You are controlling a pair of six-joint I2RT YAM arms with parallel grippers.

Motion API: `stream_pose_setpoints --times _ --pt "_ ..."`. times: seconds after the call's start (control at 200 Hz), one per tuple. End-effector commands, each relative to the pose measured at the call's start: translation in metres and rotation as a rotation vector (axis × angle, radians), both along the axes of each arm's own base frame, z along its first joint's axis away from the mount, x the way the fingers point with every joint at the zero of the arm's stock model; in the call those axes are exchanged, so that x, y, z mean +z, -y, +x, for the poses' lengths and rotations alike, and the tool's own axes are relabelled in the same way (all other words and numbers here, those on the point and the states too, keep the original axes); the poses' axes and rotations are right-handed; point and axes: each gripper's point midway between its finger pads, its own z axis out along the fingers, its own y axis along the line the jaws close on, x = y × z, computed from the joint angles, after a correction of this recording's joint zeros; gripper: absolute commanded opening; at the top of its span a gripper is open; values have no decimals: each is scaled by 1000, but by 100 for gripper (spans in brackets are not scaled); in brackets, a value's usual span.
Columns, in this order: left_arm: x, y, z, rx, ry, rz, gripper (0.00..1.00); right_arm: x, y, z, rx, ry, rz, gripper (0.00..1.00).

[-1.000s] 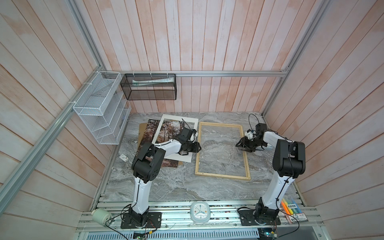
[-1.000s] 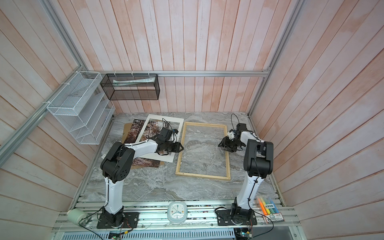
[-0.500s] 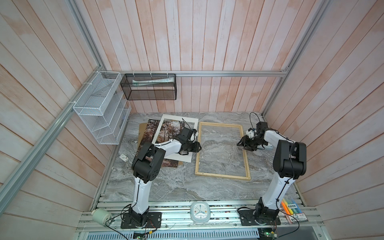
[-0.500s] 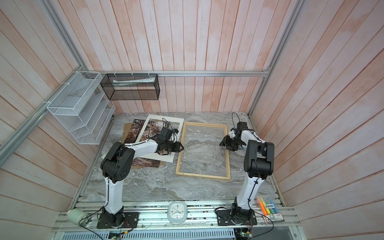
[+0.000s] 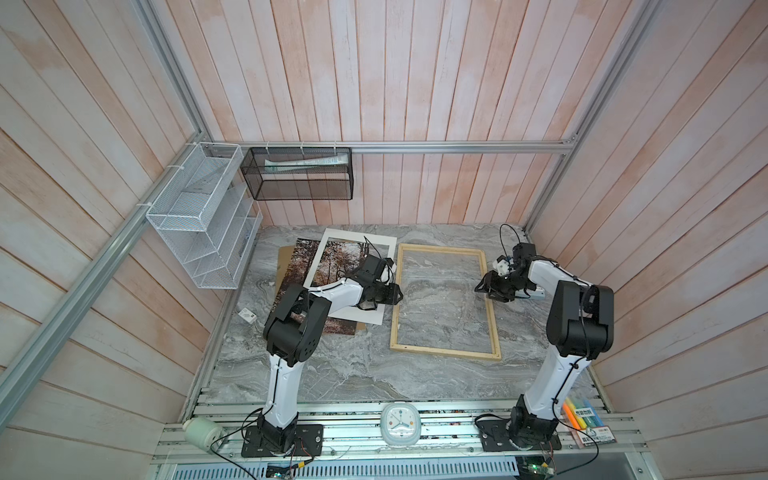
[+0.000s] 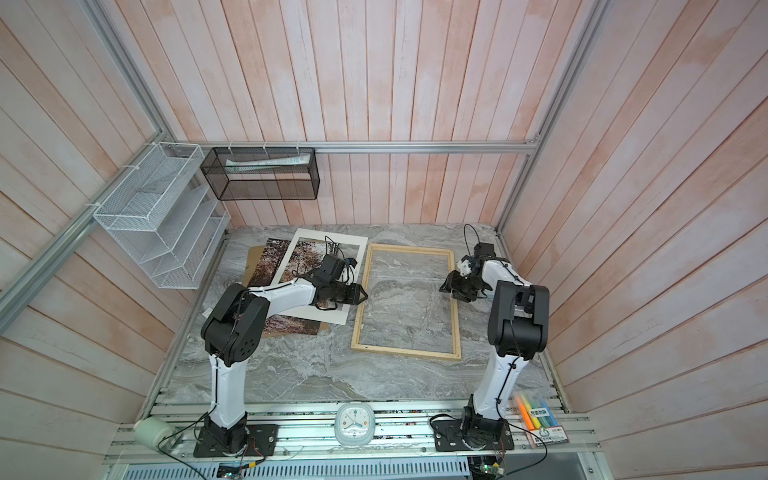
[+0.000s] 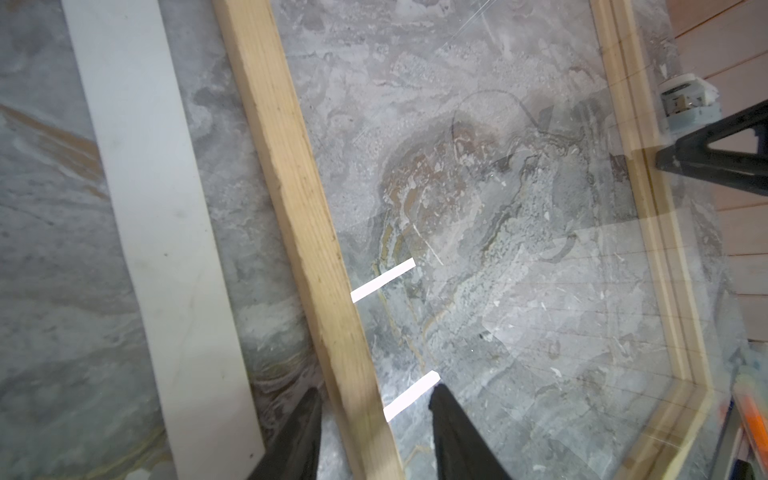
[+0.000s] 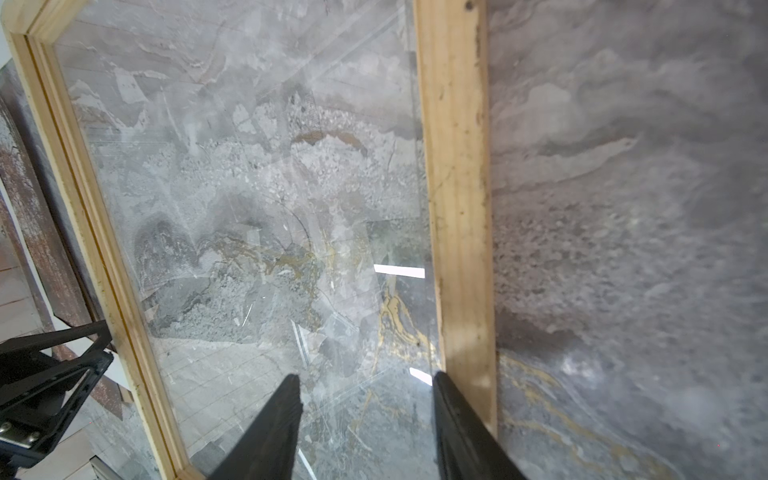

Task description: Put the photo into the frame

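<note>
The frame (image 5: 440,248) (image 6: 409,248) of pale wood lies flat mid-table with a glass pane in it. The photo (image 5: 298,266) (image 6: 271,257), an autumn forest print, lies left of it, mostly under a white mat. My left gripper (image 5: 397,297) (image 6: 362,296) is low at the frame's left strip (image 7: 291,166). In the left wrist view it (image 7: 374,399) is open and straddles that strip, with a gap on each side. My right gripper (image 5: 482,289) (image 6: 446,286) (image 8: 365,382) is open over the glass, one finger (image 8: 446,399) beside the right strip (image 8: 453,166).
A white mat (image 5: 357,241) (image 7: 137,166) lies over the photo, with a brown backing board (image 5: 284,257) beneath. Wire baskets (image 5: 199,216) hang on the left and back walls. A clock (image 5: 401,424) and highlighters (image 5: 582,415) sit at the front rail. A small white item (image 5: 248,316) lies left.
The right arm has shifted only very slightly by the frame's right strip. The left arm has not moved, and both grippers keep the same opening.
</note>
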Motion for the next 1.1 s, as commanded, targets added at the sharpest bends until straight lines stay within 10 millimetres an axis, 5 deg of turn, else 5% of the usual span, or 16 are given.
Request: stream_pose_setpoints --times 0.0,1.095 --pt "1 5 1 -19 14 2 46 2 12 -5 -6 -18 -80 53" --pt "-1 6 -2 -24 10 0 44 11 25 -7 -28 -17 -160 53"
